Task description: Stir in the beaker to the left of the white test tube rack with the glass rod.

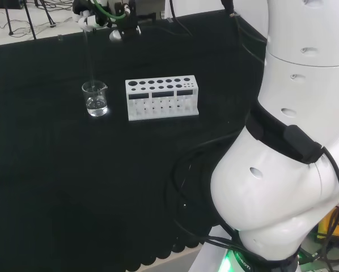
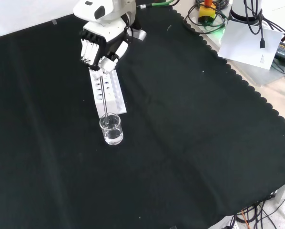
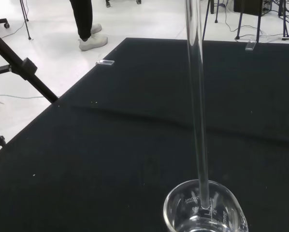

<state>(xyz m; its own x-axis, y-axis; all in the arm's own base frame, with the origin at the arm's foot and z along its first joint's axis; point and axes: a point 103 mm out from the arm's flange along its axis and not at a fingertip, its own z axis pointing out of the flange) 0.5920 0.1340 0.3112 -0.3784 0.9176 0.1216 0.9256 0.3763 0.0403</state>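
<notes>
A worktop (image 2: 190,143) draped in black cloth carries a small clear glass beaker (image 2: 111,129) and a white test tube rack (image 2: 107,91). In the head view the beaker (image 1: 95,98) stands just to the left of the rack (image 1: 162,97), with a narrow gap of cloth between them; in the front view the beaker sits in front of the rack's near end. The beaker holds a shallow layer of clear liquid. The robot hand (image 2: 100,46), black and white, hangs above the rack in the front view, with its fingers curled around the upper end of a thin glass rod (image 2: 105,101). The rod runs almost straight down from the fingers, and its lower end is inside the beaker. In the head view the robot hand (image 1: 89,18) is at the top edge, above the beaker, and the rod (image 1: 89,54) shows as a faint pale line dropping into the glass. The wrist view looks down along the rod (image 3: 196,96), which is clear and upright, and its tip is above the liquid close to the beaker's (image 3: 205,209) wall, near the printed measuring marks.
</notes>
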